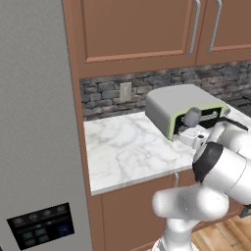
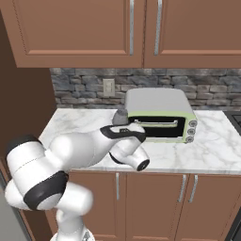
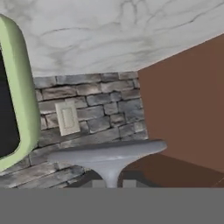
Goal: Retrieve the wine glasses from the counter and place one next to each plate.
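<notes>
Hand view: opaque grey-blue stemmed wine glass (image 3: pixel 107 153) pinched by its stem.
Gripper (image 3: pixel 110 183) nearly closed on it, above white grey-veined marble counter (image 1: pixel 127 147), beside green-fronted toaster oven (image 2: pixel 162 113).

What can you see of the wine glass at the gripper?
The glass is opaque grey and does not look like real glass. In the hand view its flat round foot shows edge-on, and the thin stem runs from it to between the two dark tips of the gripper, which is shut on the stem. In the left base view what looks like its rounded bowl sits at the hand, before the oven, over the counter. Whether the foot touches the counter cannot be told.
</notes>
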